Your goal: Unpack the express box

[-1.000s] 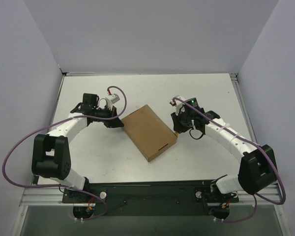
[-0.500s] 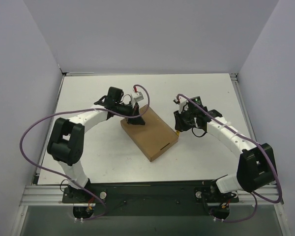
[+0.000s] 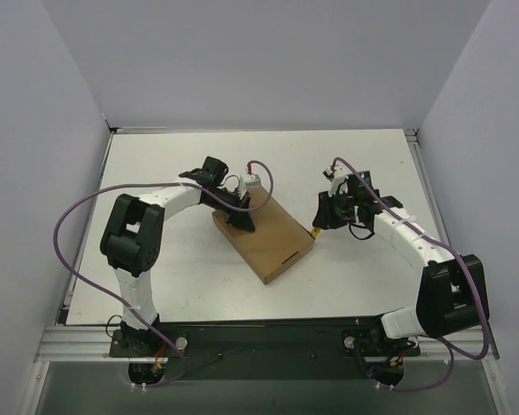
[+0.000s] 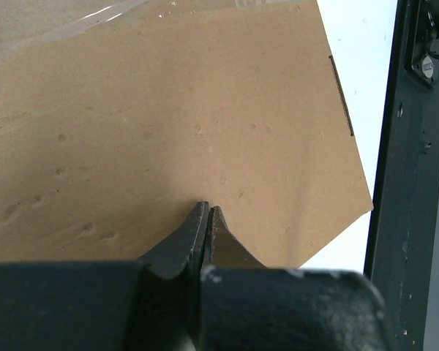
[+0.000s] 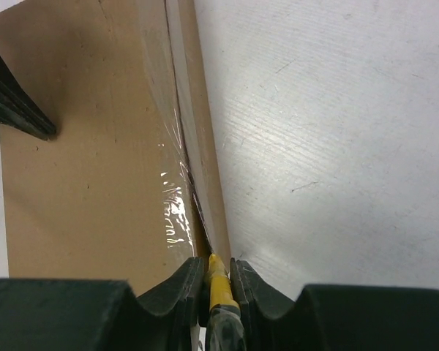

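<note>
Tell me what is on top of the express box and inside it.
The shut left pincer rests on the express box; clear tape covers one edge. The box is closed, so its contents are hidden.

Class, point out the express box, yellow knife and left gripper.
express box [image 3: 272,235]: top view, middle of its lid.
yellow knife [image 5: 218,284]: right wrist view, its yellow body.
left gripper [image 4: 206,211]: left wrist view, between shut fingers.
</note>
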`<state>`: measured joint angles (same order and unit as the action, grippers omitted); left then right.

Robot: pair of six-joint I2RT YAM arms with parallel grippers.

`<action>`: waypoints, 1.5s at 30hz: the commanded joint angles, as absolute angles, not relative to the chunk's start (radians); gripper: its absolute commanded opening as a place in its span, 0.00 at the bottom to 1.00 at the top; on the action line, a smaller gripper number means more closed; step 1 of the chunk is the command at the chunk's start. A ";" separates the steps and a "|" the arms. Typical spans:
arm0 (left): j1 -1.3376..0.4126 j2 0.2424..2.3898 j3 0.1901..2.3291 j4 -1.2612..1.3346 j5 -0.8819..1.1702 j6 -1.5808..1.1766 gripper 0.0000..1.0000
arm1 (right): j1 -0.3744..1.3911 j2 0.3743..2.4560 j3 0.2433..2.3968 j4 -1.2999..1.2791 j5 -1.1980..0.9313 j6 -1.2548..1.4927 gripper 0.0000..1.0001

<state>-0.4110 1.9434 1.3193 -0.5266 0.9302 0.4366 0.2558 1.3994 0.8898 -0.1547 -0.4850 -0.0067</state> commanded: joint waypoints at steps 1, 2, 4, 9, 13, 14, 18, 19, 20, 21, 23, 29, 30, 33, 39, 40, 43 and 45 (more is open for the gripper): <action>-0.396 1.967 1.382 -0.595 0.863 0.488 0.00 | 0.267 1.391 0.946 -0.251 -0.439 -0.049 0.00; -0.394 1.933 1.390 -0.574 0.889 0.477 0.00 | 0.279 1.388 0.977 -0.264 -0.443 -0.064 0.00; -0.399 1.889 1.411 -0.539 0.955 0.436 0.00 | 0.311 1.382 1.099 -0.313 -0.486 -0.074 0.00; -0.377 1.732 1.417 -0.532 0.927 0.443 0.00 | 0.342 1.399 1.273 -0.382 -0.535 -0.065 0.00; -0.282 1.681 1.335 -0.711 0.916 0.541 0.00 | 0.333 1.439 1.267 -0.380 -0.520 -0.077 0.00; -0.252 1.675 1.315 -0.732 0.907 0.545 0.00 | 0.318 1.459 1.261 -0.376 -0.515 -0.069 0.00; -0.225 1.641 1.232 -0.769 0.852 0.514 0.00 | 0.281 1.485 1.255 -0.332 -0.492 -0.029 0.00; -0.225 1.643 1.223 -0.770 0.839 0.505 0.00 | 0.276 1.489 1.256 -0.324 -0.483 -0.046 0.00; -0.227 1.647 1.209 -0.762 0.831 0.471 0.00 | 0.282 1.500 1.268 -0.322 -0.465 -0.070 0.00; -0.229 1.657 1.209 -0.759 0.830 0.457 0.00 | 0.291 1.503 1.272 -0.324 -0.447 -0.090 0.00; -0.239 1.684 1.213 -0.746 0.810 0.413 0.00 | 0.314 1.503 1.264 -0.313 -0.363 -0.161 0.00; -0.278 1.743 1.253 -0.692 0.776 0.342 0.00 | 0.503 1.427 1.065 -0.088 -0.091 -0.296 0.00; -0.279 1.752 1.261 -0.690 0.781 0.333 0.00 | 0.526 1.416 1.036 -0.062 -0.062 -0.317 0.00; -0.288 1.782 1.284 -0.683 0.781 0.310 0.00 | 0.595 1.396 0.967 -0.008 -0.052 -0.393 0.00; -0.293 1.839 1.312 -0.781 0.736 0.350 0.00 | 0.552 1.353 1.060 -0.008 -0.068 -0.300 0.00; -0.293 1.848 1.312 -0.790 0.712 0.354 0.00 | 0.514 1.364 1.099 -0.008 -0.077 -0.285 0.00; -0.290 1.867 1.312 -0.801 0.675 0.347 0.00 | 0.470 1.426 1.135 -0.008 -0.054 -0.290 0.00; -0.285 1.881 1.330 -0.793 0.638 0.341 0.00 | 0.440 1.466 1.121 0.030 -0.052 -0.307 0.00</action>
<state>-0.2901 1.8542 1.2728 -0.7666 0.7086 0.3431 0.4904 1.4078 1.0813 -0.0521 -0.0849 -0.3115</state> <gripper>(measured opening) 0.024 0.187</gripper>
